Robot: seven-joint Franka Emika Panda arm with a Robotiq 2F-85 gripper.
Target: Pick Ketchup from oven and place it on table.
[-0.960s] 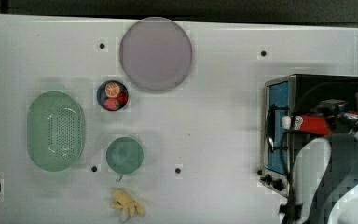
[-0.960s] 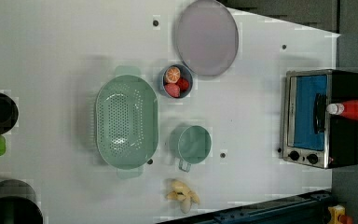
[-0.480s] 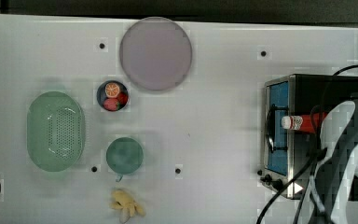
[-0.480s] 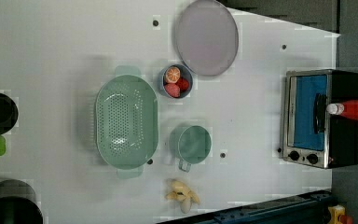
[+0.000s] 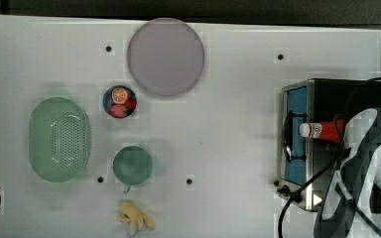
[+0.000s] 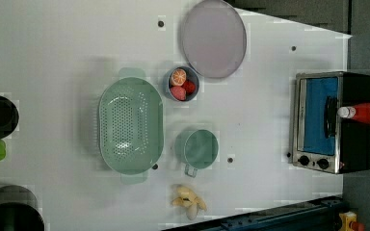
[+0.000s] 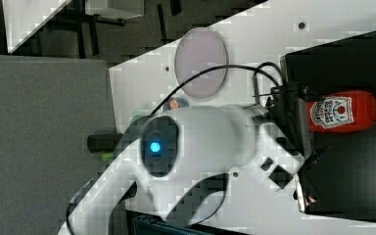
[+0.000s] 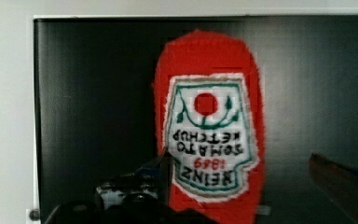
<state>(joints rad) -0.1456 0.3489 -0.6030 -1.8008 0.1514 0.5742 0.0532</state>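
Top view: arm (image 5: 362,173) overhangs oven (image 5: 322,99).

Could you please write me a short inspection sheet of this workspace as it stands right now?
Surface: white table with small dark holes.
Job's things: ketchup lying on top of the oven, cap toward the glass door.
Clutter: grey-lilac plate, fruit bowl, green colander, green cup, yellow item.
End effector: open, straddling the ketchup, not closed on it.
Cables: black cable looping along the arm.
Surroundings: dark containers at the table edge.
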